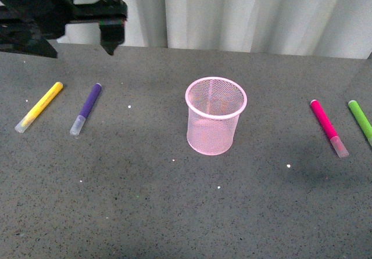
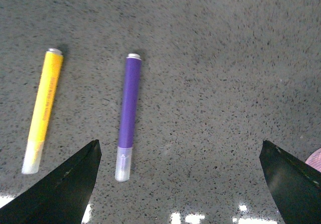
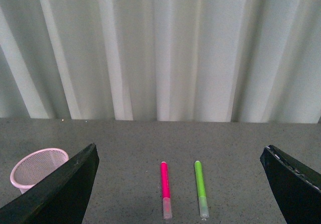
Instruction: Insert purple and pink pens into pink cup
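left wrist view: purple pen beside yellow marker

Soft even light, faint shadows, perhaps slight left-wrist blur.

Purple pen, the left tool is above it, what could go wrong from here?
The yellow pen lies near the purple pen, so the wide-open left tool might grab or nudge the wrong one. The pink cup looks light; a pen striking its rim could tip it.
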Controlling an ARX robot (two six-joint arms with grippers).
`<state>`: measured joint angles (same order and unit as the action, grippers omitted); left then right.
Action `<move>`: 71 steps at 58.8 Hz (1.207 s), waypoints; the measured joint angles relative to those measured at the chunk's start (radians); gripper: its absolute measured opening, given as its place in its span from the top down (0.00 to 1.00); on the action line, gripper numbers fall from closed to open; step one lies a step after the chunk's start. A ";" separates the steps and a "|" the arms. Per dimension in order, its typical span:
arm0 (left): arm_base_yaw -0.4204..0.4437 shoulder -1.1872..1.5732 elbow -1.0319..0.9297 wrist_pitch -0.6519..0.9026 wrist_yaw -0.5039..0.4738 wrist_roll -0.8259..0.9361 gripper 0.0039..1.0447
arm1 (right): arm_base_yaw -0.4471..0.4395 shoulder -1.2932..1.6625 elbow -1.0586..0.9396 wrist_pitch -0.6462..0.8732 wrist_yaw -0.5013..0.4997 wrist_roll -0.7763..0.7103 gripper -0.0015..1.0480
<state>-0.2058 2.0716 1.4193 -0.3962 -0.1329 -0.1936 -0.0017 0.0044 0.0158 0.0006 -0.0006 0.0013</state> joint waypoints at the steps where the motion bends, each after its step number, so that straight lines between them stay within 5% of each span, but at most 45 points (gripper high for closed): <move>1: -0.002 0.008 0.006 -0.003 0.000 0.003 0.06 | 0.000 0.000 0.000 0.000 0.000 0.000 0.07; 49: 0.094 0.311 0.328 -0.180 0.049 0.270 0.06 | 0.000 0.000 0.000 0.000 0.000 0.000 0.07; 71: 0.069 0.414 0.420 -0.252 0.056 0.290 0.06 | 0.000 0.000 0.000 0.000 0.000 0.000 0.07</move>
<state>-0.1364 2.4855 1.8393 -0.6479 -0.0765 0.0967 -0.0017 0.0044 0.0158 0.0006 -0.0006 0.0017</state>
